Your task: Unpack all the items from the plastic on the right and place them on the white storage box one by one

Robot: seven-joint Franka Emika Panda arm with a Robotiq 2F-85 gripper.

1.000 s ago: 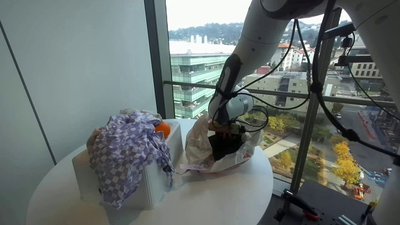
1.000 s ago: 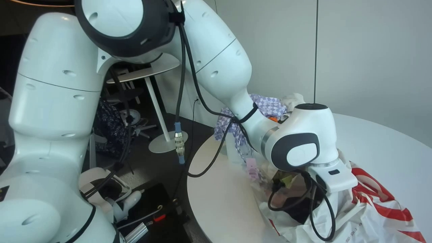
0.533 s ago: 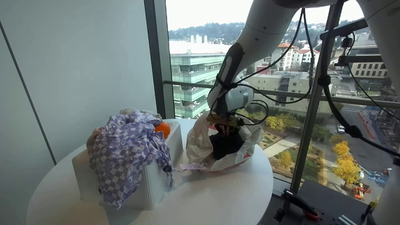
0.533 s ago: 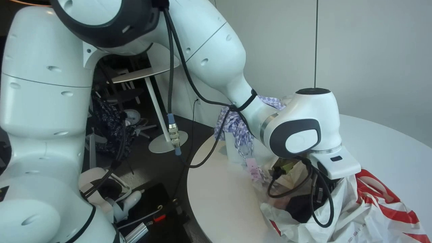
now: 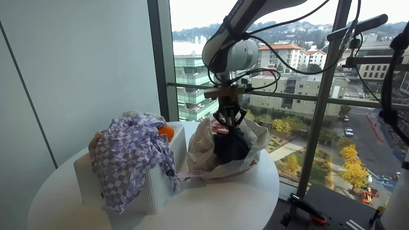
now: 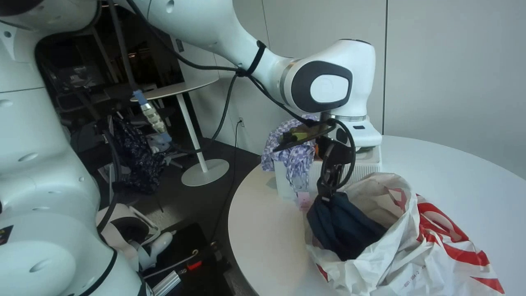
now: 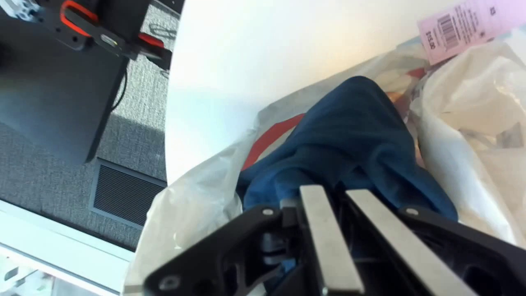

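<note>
One checkered cloth (image 5: 129, 159) partly blocks one white storage box (image 5: 156, 188); rightward, one round orange object (image 5: 166, 132), one pink price tag (image 5: 190, 174), one plastic bag (image 5: 202, 150), the gripper (image 5: 230, 127) clamped on one navy cloth (image 5: 230, 147) in the bag's mouth.

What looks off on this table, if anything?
The checkered cloth hangs far down outside the box, so it looks askew and could slip off. A tag also juts out between box and bag, and might snag.
</note>
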